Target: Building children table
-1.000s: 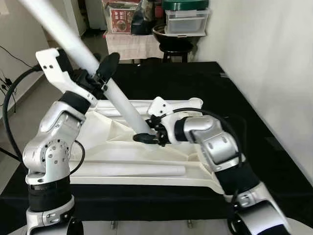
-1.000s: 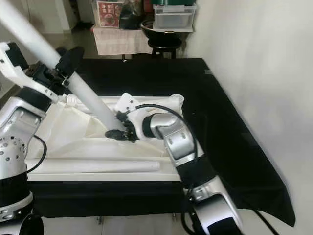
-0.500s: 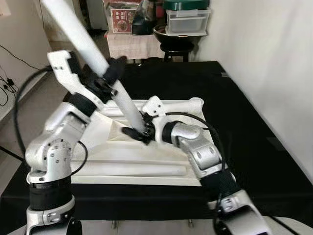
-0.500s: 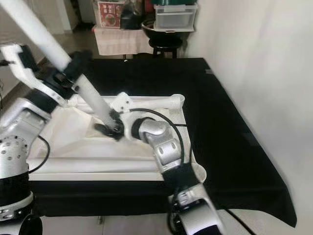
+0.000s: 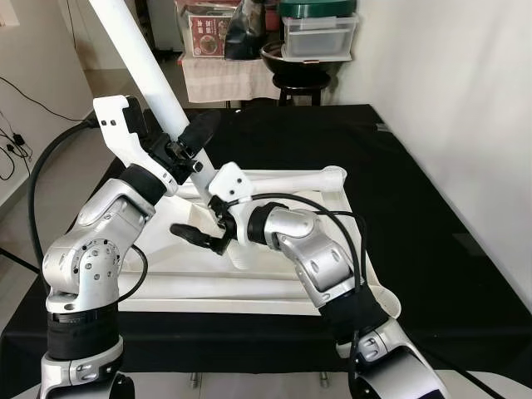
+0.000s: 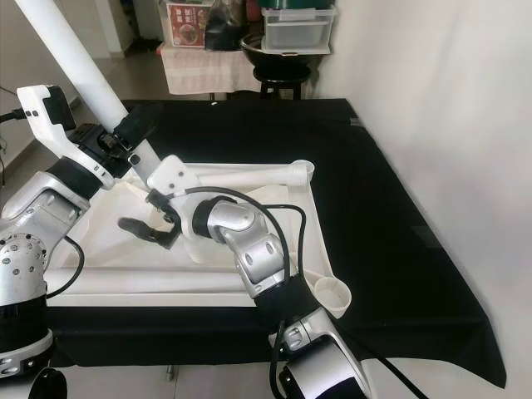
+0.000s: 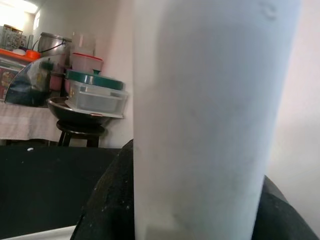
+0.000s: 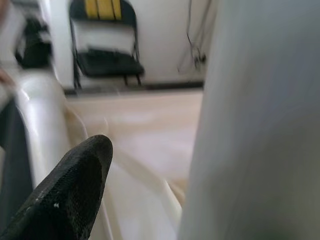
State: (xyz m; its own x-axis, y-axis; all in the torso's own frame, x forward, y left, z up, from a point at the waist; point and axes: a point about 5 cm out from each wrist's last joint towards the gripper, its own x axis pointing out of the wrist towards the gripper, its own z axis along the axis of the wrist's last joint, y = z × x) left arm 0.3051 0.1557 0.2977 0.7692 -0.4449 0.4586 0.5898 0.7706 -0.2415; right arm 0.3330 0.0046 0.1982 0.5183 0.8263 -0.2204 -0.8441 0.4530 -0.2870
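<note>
Your left gripper (image 5: 184, 148) is clamped around the long white plastic table leg (image 5: 137, 51), held steeply tilted above the white upturned tabletop (image 5: 274, 287). Your right gripper (image 5: 199, 237) sits at the leg's lower end, black fingers (image 5: 188, 233) spread, nothing held. The tabletop lies on the black cloth-covered table (image 5: 399, 191). A black stool (image 5: 297, 81) stands beyond.

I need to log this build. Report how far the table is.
Done: the white tabletop lies upside down on the black cloth, with one leg lying along its far edge. In hand: the left pincer grips a long white leg, tilted, its lower end by the right pincer over the tabletop. Left: I cannot see that leg seated, and no leg stands upright.
</note>
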